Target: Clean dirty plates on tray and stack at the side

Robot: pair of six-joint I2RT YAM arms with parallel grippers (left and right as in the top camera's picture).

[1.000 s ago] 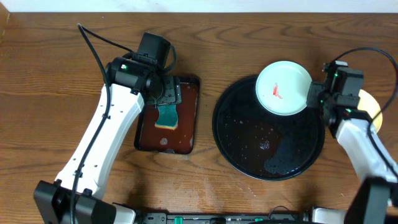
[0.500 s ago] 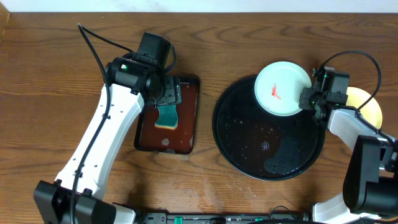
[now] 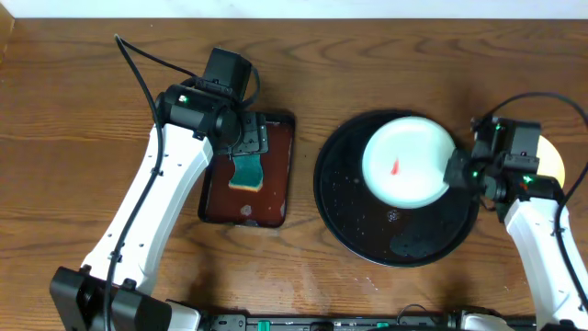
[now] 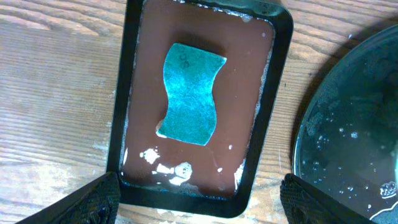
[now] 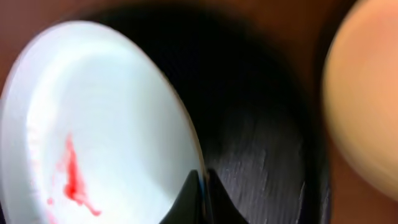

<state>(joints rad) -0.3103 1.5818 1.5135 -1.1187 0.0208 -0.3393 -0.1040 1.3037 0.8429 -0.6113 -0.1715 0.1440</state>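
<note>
From where I stand, no words, numbers or brand marks can be read anywhere, from overhead or through either wrist camera. The blue-green sponge [image 4: 189, 93] lying in the reddish-brown tray [image 4: 119, 124] carries a faint stamped mark near its upper corner, too small to make out.

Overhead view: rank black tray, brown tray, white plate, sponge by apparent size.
1. black tray
2. brown tray
3. white plate, possibly nearer the camera, so it may look oversized
4. sponge
</note>
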